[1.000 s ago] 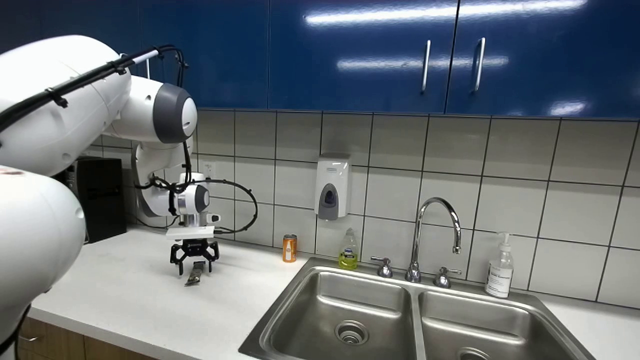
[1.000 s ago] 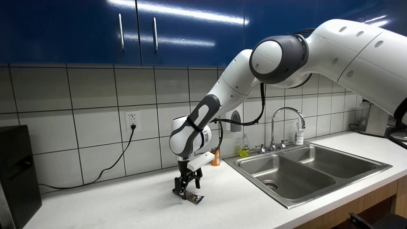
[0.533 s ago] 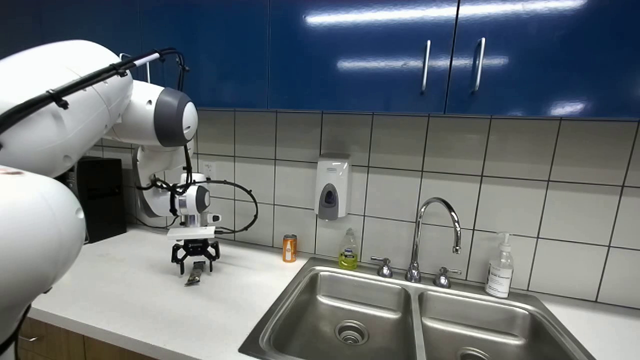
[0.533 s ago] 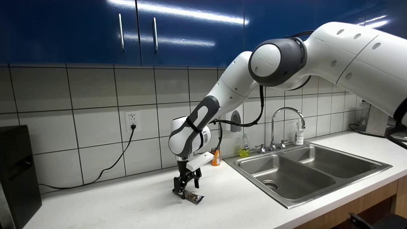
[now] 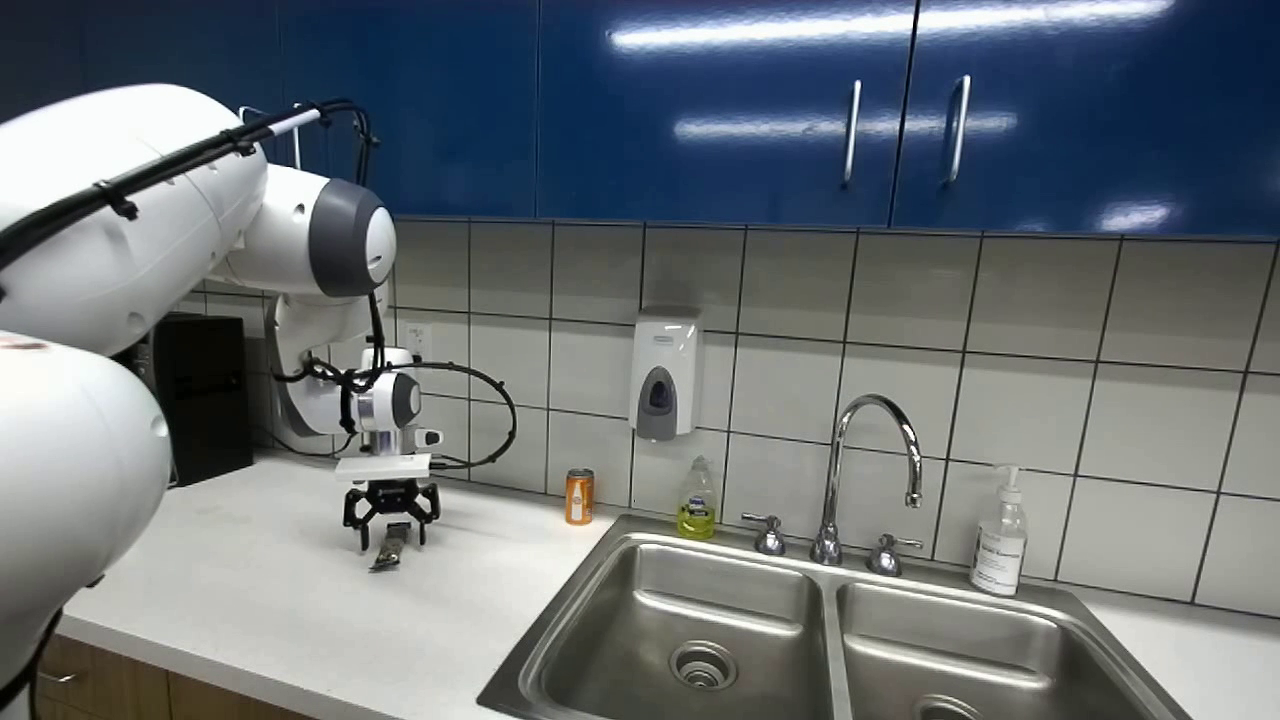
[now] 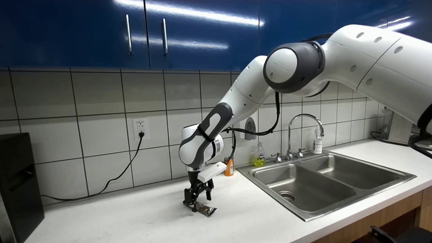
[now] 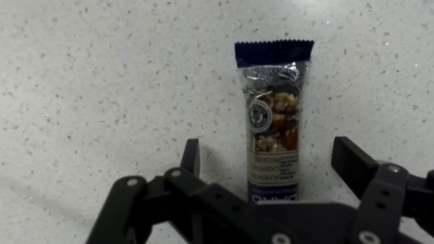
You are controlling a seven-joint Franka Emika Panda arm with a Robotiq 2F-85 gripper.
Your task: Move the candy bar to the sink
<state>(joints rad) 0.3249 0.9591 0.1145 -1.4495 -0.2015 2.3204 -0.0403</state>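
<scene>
The candy bar (image 7: 275,118), in a clear and dark purple wrapper, lies flat on the white counter. It also shows in both exterior views (image 5: 388,556) (image 6: 206,209). My gripper (image 7: 266,149) is open and points down over the bar, low near the counter. In the wrist view one finger (image 7: 191,156) stands left of the bar and one right, with gaps on both sides. The gripper body hides the bar's near end. The gripper shows in both exterior views (image 5: 393,540) (image 6: 201,202). The steel double-basin sink (image 5: 760,630) also shows in an exterior view (image 6: 320,189).
An orange can (image 5: 579,497) stands by the wall between gripper and sink. A dish soap bottle (image 5: 697,505), the chrome faucet (image 5: 833,470) and a sanitizer bottle (image 5: 1000,545) stand behind the sink. A black box (image 6: 20,182) stands on the counter's far side from the sink.
The upper arm and elbow have sunk slightly. The gripper has shifted only a little over the bar and stays open. The candy bar has not moved.
</scene>
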